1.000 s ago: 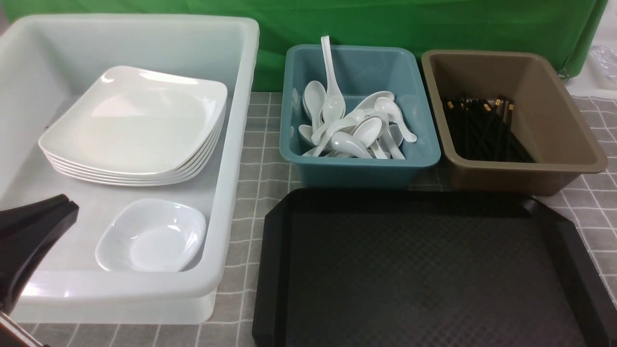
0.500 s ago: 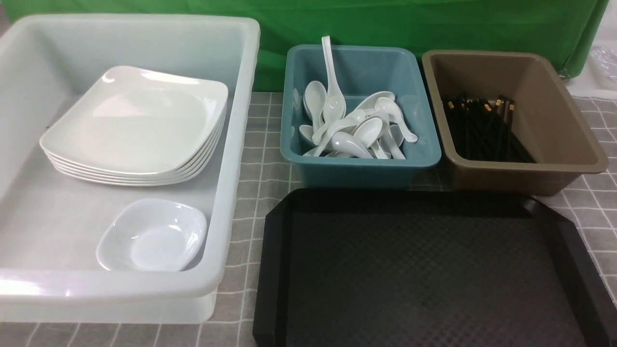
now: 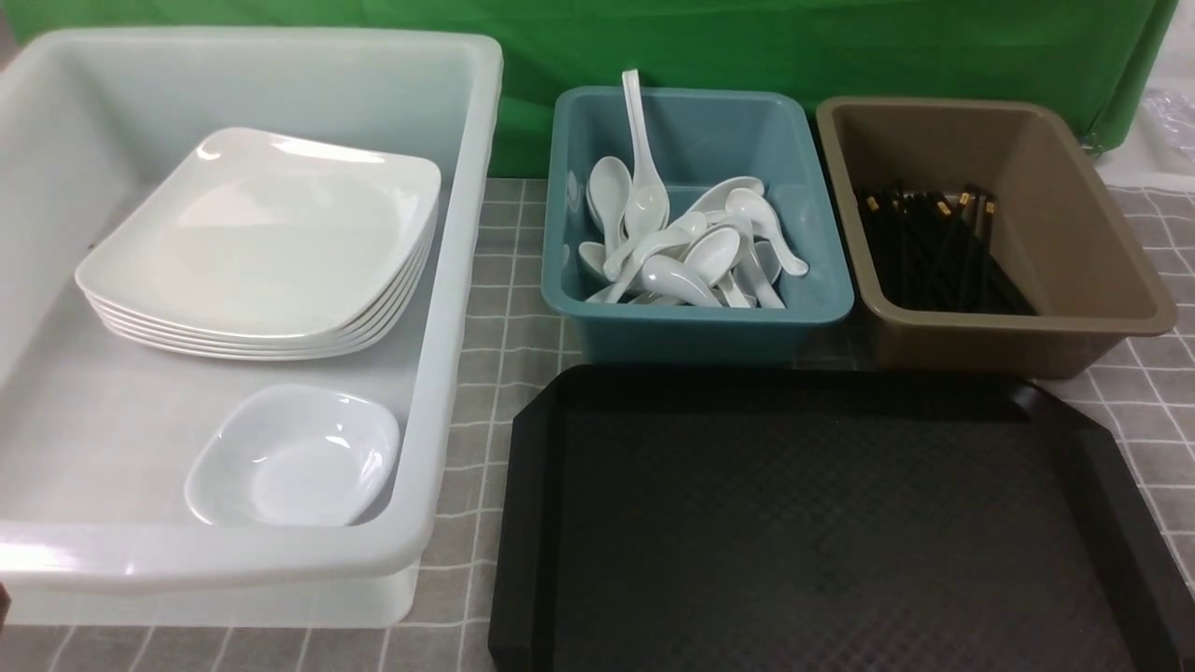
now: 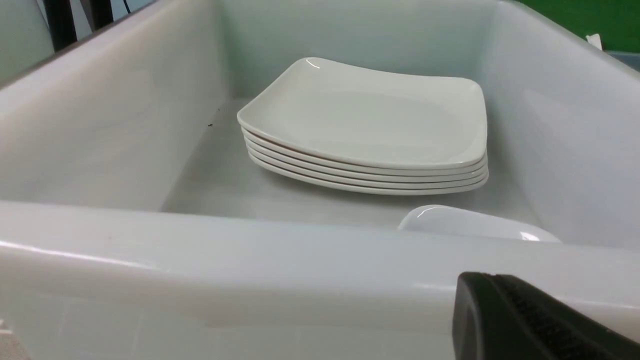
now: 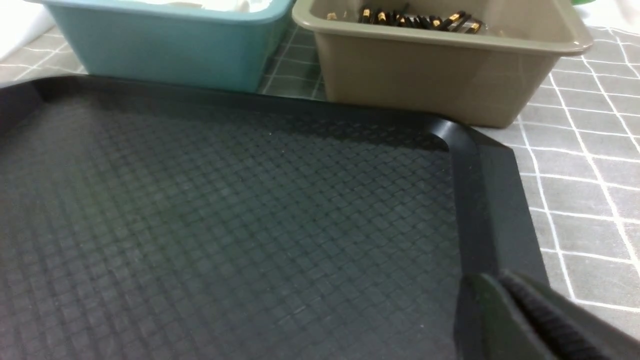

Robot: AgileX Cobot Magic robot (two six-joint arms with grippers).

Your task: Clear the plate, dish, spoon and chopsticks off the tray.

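Now five plates [image 3: 261,243] and one dish [image 3: 294,457] share the white tub [image 3: 448,308]; both grippers' jaws closed, empty.

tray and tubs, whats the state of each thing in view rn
tray: bare, nothing on it
white tub: holds plates and dish
plate stack: five, level
dish: upright, empty, beside stack
teal tub: piled with spoons
brown tub: holds chopsticks
left claw: shut, empty
right claw: shut, empty

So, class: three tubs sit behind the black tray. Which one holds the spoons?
The teal tub, the middle one, directly behind the tray. It is full of white spoons. The big white tub holds plates; the brown tub holds black chopsticks.
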